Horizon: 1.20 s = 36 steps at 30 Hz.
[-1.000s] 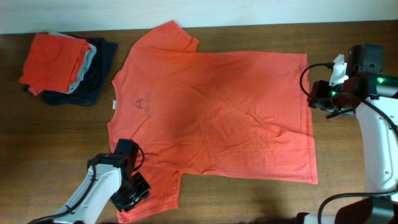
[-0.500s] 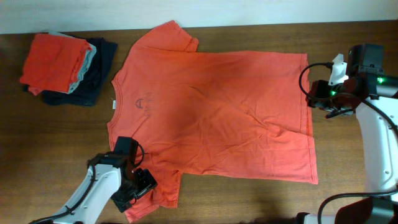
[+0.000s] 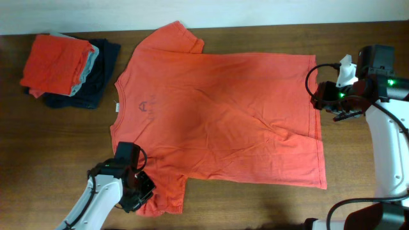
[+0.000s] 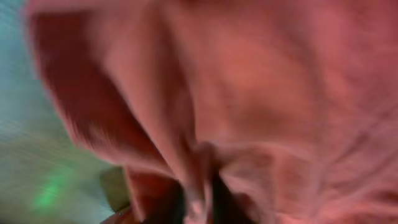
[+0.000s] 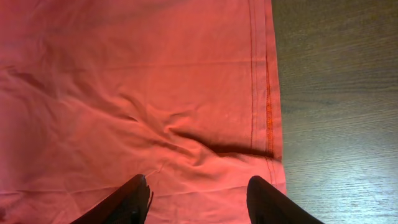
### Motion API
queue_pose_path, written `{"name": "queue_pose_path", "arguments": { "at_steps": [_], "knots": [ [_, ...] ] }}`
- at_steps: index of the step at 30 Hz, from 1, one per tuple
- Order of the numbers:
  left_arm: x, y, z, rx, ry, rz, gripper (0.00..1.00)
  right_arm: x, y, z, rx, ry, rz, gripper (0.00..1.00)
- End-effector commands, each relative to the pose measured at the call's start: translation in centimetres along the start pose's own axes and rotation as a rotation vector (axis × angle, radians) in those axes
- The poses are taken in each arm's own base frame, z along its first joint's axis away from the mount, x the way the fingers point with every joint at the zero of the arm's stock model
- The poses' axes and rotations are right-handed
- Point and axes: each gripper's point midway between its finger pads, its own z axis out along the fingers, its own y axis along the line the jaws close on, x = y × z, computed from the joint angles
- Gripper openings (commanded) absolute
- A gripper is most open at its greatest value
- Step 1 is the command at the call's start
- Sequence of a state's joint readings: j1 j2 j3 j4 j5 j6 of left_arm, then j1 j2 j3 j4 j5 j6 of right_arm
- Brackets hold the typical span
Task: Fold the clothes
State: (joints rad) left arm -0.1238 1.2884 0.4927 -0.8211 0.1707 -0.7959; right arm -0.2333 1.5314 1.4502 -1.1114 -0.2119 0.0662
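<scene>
Pinching a ridge of orange-red cloth, the left gripper [image 4: 200, 202] has its dark fingers drawn together on the fabric. The wrist view is blurred, but the fold runs down between them. From overhead, this gripper [image 3: 146, 190] sits at the outer edge of the lower sleeve [image 3: 169, 191] of the T-shirt [image 3: 223, 115], and the sleeve is bunched up around it.

The right gripper [image 5: 199, 199] hovers with its two fingers apart and nothing between them. Below it lie wrinkled cloth and the stitched hem [image 5: 267, 93], with bare wood just beyond. From overhead, this gripper [image 3: 324, 99] hangs at the hem edge, on the far side of the shirt from the left arm.

The T-shirt is spread flat across the middle of the wooden table [image 3: 57, 147], collar toward the left side of the overhead view, with creases in its lower half. Close beside it, in the upper left corner, is a stack of folded clothes: a folded orange-red shirt [image 3: 54, 64] on top, a pale grey garment [image 3: 90, 64] beneath it, and a dark navy garment [image 3: 102, 80] at the bottom.
</scene>
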Motion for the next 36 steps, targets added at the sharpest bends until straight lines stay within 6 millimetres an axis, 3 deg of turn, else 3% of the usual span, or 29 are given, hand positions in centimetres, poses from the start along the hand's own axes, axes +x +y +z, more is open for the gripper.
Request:
{"name": "queue_pose_path", "arguments": {
  "at_steps": [1,11,15,36],
  "knots": [
    [1.2,0.5,1.3,-0.007,0.068,0.079,0.04,-0.6,0.2,-0.3,-0.013,-0.019,-0.008,0.56],
    [-2.1,-2.5,-6.0,-0.046,-0.025,0.168,0.01,-0.7,0.2,-0.3,-0.013,-0.023,-0.013,0.56],
    [-3.5,-3.9,-7.7,-0.016,-0.087,0.178,0.00,-0.7,0.2,-0.3,-0.013,-0.024,-0.036,0.56],
    [-10.1,-10.2,-9.7,0.189,-0.380,0.215,0.01,-0.8,0.2,-0.3,-0.013,-0.027,-0.039,0.56]
  ]
}}
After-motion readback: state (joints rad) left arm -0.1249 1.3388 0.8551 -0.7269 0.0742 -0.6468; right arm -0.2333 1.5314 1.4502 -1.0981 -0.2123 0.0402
